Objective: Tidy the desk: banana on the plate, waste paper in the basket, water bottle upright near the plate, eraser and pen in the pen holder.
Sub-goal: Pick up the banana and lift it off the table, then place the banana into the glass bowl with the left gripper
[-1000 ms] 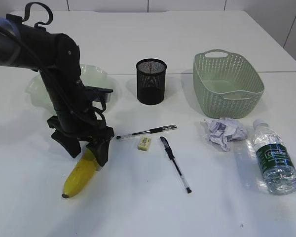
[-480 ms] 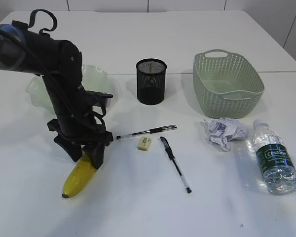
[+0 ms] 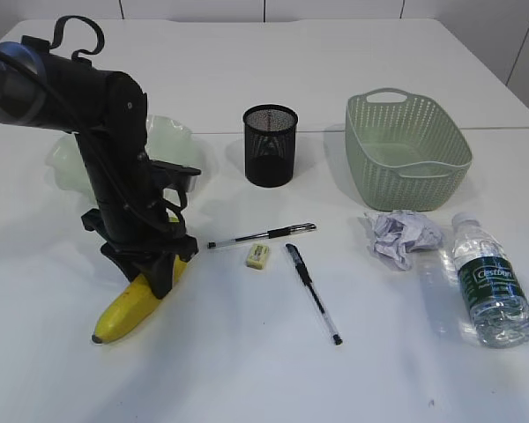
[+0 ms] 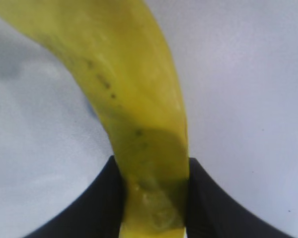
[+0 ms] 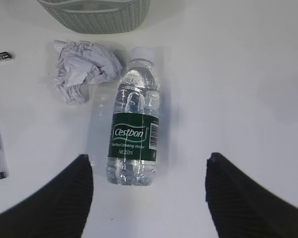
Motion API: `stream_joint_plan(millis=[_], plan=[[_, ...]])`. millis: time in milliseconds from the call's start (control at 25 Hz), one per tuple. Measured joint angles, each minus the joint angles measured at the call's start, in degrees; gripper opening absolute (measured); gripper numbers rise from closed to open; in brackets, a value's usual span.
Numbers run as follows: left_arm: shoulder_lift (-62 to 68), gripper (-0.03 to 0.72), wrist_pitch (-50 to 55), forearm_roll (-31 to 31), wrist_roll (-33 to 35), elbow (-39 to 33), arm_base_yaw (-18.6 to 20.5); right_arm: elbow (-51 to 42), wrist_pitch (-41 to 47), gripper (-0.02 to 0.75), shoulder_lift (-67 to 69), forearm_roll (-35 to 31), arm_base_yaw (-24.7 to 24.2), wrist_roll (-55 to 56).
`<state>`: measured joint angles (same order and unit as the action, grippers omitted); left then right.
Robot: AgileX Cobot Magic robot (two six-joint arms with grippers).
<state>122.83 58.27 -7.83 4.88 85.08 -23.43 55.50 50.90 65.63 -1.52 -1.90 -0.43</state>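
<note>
Far left, on the white counter (image 3: 247,379): left gripper (image 3: 161,275) pointed straight down, jaws drawn in against both flanks of the banana (image 3: 134,304), pinching it around its middle. Seen from the left wrist, dark fingers (image 4: 102,198) pressed on either side of the yellow peel, the fruit filling the gap between them. Long axis of the banana slanting away from that gripper, down and outward to the left, dark tip resting on or close above the counter; impossible to tell whether any part is lifted. Just behind the same arm, up and slightly left of the gripper: the plate (image 3: 181,139), pale green with a ruffled rim, partly hidden by the arm. Judged from this, a short carry back and away from the camera, with the banana's outer end swinging along behind.

Right of that gripper, near: one pen (image 3: 263,235), the eraser (image 3: 257,256), a second pen (image 3: 313,293), with the pen holder (image 3: 270,145) beyond them.

Further right: basket (image 3: 406,150), waste paper (image 3: 402,236) before it, water bottle (image 3: 492,280) lying on its side, cap toward the basket.

Right gripper (image 5: 149,198) poised above the bottle, jaws wide apart, nothing between them, bottle directly ahead and lengthwise to it.
</note>
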Motion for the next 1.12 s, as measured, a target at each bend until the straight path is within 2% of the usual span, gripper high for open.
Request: stream_joint_plan(millis=[240, 440, 720, 920, 1120], plan=[[0.0, 0.216, 4.29, 0.47, 0.1, 2.76, 0.0, 0.0, -0.09, 0.53, 0.0, 0.0, 0.0, 0.0], [0.0, 0.215, 10.25, -0.82, 0.2, 12.36, 0.0, 0.0, -0.34, 0.53, 0.0, 0.0, 0.0, 0.0], [0.1, 0.214, 11.37, -5.73, 0.2, 26.78, 0.0, 0.0, -0.59, 0.53, 0.0, 0.0, 0.0, 0.0], [0.1, 0.214, 11.83, -7.06, 0.2, 28.69, 0.0, 0.0, -0.8, 0.53, 0.0, 0.0, 0.0, 0.0], [0.1, 0.214, 12.06, -3.24, 0.2, 28.78, 0.0, 0.0, -1.02, 0.53, 0.0, 0.23, 0.0, 0.0]])
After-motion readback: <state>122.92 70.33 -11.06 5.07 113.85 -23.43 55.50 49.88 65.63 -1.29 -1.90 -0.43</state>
